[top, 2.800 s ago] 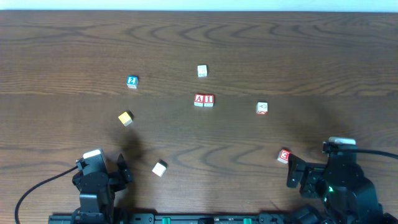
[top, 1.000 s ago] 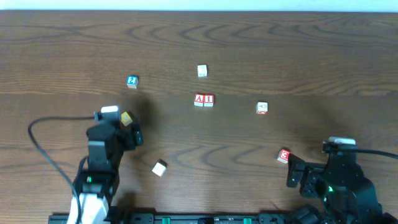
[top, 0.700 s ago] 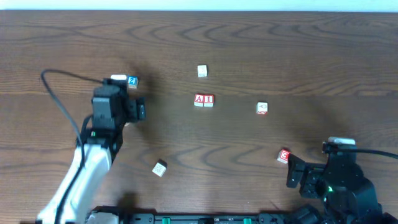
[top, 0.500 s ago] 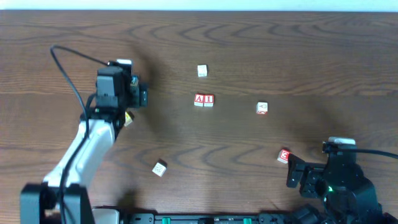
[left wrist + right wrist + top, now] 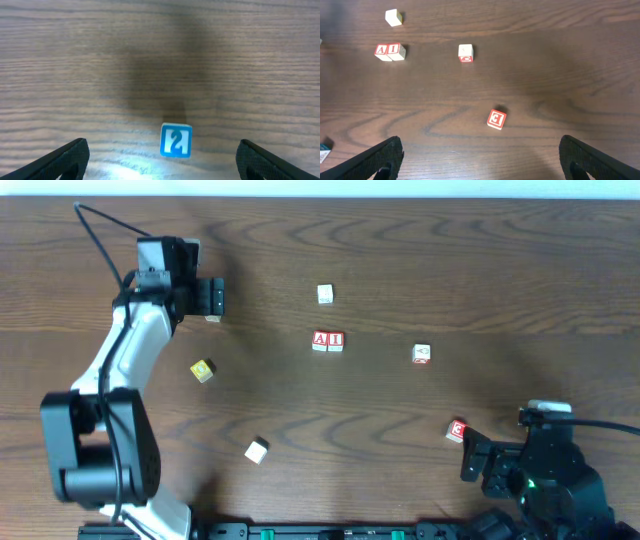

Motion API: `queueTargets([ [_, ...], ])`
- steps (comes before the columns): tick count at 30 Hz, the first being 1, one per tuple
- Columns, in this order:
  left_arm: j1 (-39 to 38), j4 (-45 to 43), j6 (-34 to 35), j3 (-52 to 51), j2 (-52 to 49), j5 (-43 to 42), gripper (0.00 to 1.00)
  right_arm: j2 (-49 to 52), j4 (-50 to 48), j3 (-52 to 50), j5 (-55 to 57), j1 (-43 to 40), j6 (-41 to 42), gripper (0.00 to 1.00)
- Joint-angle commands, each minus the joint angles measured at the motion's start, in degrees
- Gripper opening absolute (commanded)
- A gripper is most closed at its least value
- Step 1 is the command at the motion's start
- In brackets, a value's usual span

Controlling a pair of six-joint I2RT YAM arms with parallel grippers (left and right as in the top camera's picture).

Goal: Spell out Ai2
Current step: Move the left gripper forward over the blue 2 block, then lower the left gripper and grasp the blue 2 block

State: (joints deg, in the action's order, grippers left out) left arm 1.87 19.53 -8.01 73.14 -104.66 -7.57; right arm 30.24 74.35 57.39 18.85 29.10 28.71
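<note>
A blue block with a white 2 (image 5: 176, 141) lies on the table between my left gripper's open fingers (image 5: 162, 162), a little ahead of them. In the overhead view my left gripper (image 5: 211, 298) hangs over that block at the far left and hides most of it. Red A (image 5: 320, 340) and I (image 5: 336, 340) blocks sit side by side at the table's middle; they also show in the right wrist view (image 5: 389, 50). My right gripper (image 5: 478, 463) is open and empty at the front right (image 5: 480, 162).
A yellow block (image 5: 203, 370), a white block (image 5: 257, 449), a pale block (image 5: 325, 294), a red-marked pale block (image 5: 421, 353) and a red block (image 5: 457, 430) lie scattered. The red block (image 5: 496, 119) lies just ahead of my right gripper.
My left arm has swung from the front left edge out to the far left, passing the yellow block, and now hovers over the blue 2 block. The right arm has not moved.
</note>
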Motion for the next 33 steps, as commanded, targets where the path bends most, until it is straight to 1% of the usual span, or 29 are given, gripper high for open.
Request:
queueTargets([
  [1,0.1,3.2,-1.3,4.7,-4.3,-1.5,0.95,-0.2,0.1,0.0,0.2,-0.4,0.6,0.99],
  [6,-0.1,8.4,-1.2,8.0,-7.8,-1.7,0.95,-0.2,0.1,0.0,0.2,-0.4,0.6,0.99],
  [10,-0.1,9.2,-1.2,8.1,-8.4,-4.1,0.95,-0.2,0.1,0.0,0.2,-0.4,0.6,0.99],
  [22,-0.1,7.0,-1.2,8.1,-8.5,-4.7,0.95,-0.2,0.1,0.0,0.2,-0.4,0.6,0.99],
  [27,-0.1,5.2,-1.2,8.0,-8.5,-7.1,0.95,-0.2,0.1,0.0,0.2,-0.4,0.6,0.99],
  [31,-0.1,3.2,-1.2,8.0,-8.5,-7.1,0.95,-0.2,0.1,0.0,0.2,-0.4,0.6,0.99],
  [33,-0.1,2.3,0.0,8.0,-8.5,-7.6,0.95,-0.2,0.1,0.0,0.2,-0.4,0.6,0.99],
])
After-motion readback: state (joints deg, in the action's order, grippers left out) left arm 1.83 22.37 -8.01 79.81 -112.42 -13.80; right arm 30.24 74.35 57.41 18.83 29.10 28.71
